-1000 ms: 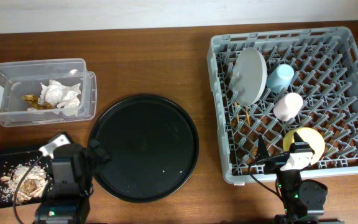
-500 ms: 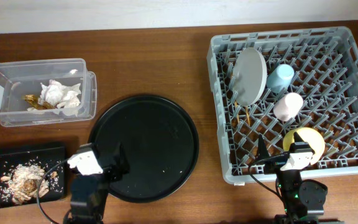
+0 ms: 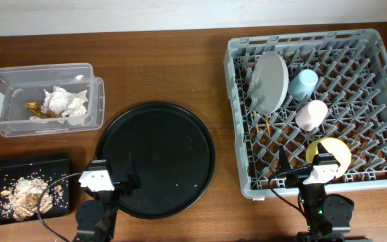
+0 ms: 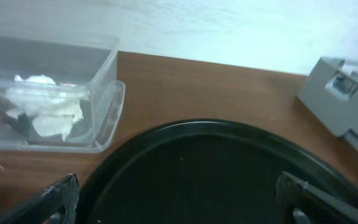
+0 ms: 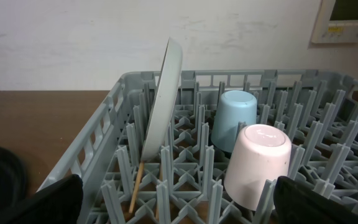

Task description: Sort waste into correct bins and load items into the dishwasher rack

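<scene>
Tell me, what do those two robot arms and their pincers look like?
Both are black. The left arm and right arm each carry a white block near the wrist and trail a thin black cable. The right arm shows a small green light. The left gripper and right gripper each end in two dark, wedge-shaped fingers.
</scene>
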